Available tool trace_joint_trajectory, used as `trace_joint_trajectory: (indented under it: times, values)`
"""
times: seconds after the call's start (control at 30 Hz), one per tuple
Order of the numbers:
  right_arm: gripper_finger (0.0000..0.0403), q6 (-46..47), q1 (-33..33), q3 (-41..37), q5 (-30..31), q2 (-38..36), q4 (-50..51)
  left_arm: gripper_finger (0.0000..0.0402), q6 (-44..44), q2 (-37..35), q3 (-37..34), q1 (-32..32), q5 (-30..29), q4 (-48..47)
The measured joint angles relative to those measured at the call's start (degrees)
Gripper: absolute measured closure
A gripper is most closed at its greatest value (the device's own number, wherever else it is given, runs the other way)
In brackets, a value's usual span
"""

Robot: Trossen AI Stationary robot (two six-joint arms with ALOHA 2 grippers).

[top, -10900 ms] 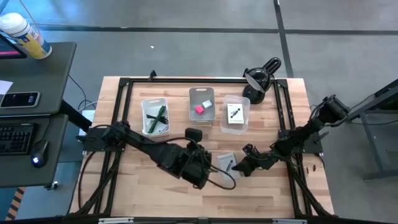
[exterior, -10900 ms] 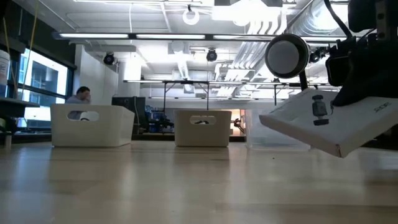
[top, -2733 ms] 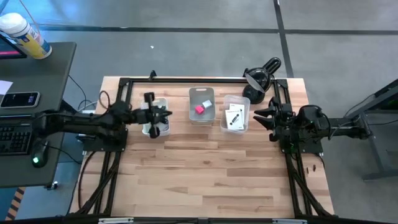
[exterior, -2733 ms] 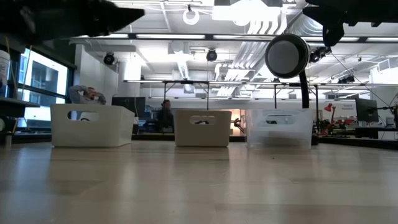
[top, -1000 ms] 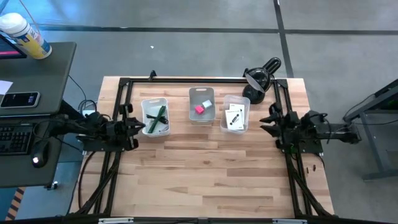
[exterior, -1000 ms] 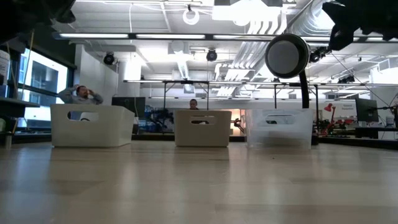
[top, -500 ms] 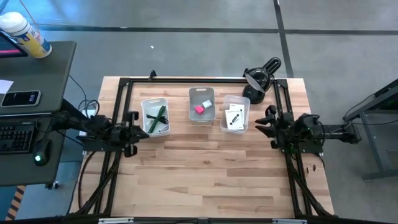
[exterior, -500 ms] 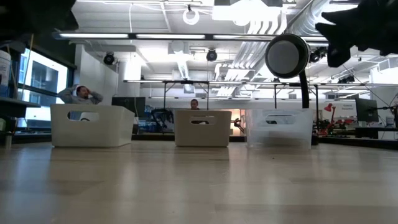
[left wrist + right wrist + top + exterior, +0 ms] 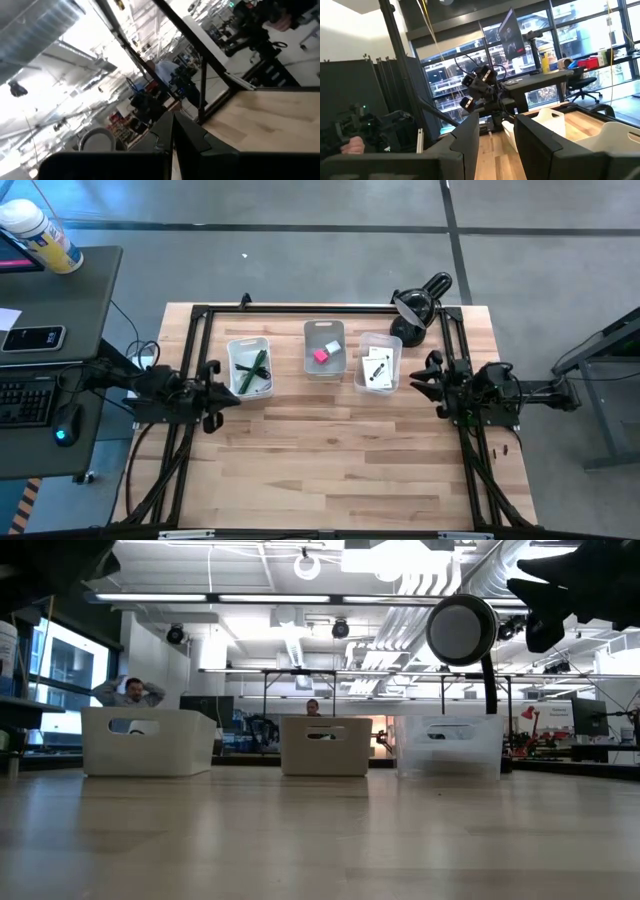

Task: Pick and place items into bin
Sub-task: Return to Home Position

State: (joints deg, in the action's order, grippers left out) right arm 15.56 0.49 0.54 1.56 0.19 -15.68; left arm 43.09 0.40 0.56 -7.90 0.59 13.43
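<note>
**Both arms drawn back to the sides; no loose item left on the wood**

The table (image 9: 330,470) is seen bare across its whole front. Some seconds ago both arms were bent there over a white box. The left arm (image 9: 150,390) is now folded back at the left edge and the right arm (image 9: 505,390) at the right edge, hardly shifted from half a second ago. This is judged to be the retreat to rest, with the picking apparently finished.

Three bins are lined up along the far side. The transparent bin (image 9: 397,347), just in front of the black desk lamp (image 9: 415,308), is loaded with white card reader boxes (image 9: 376,368) lying askew, more than were in it earlier. The pink block (image 9: 321,356) and the white cube (image 9: 334,348) are kept in the middle bin (image 9: 310,330). The green pen (image 9: 259,364) and the black cable (image 9: 248,377) are kept in the left bin (image 9: 232,348).

The left gripper (image 9: 218,394) is held near the left bin and the right gripper (image 9: 422,380) just beside the transparent bin. Neither is touching a bin.

The bins' contents are shown only from above. From table height only their walls are seen, with people (image 9: 130,692) in the room behind. The claws are settled by the wrist cameras. The left fingers (image 9: 192,137) are pressed together with nothing between them. The right fingers (image 9: 465,140) are set apart and empty.
</note>
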Motion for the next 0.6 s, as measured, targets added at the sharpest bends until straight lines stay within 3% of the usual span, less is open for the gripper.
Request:
trace_joint_trajectory:
  times: [0.33, 0.5, 0.6]
  values:
    - [0.0289, 2.0, 0.0, 0.0, 1.0, 0.0, 0.0, 0.0399, 5.2, 0.0, 0.0, 2.8, -1.5, -0.1]
    - [0.0289, 1.1, 0.0, 0.0, 2.7, 0.0, -0.1, 0.0399, 2.4, 0.0, 0.0, 11.1, 9.1, 2.4]
    - [0.0289, 0.3, 0.0, 0.0, 4.0, 0.0, 0.0, 0.0399, -0.9, 0.0, 0.0, 15.8, 11.7, 2.2]
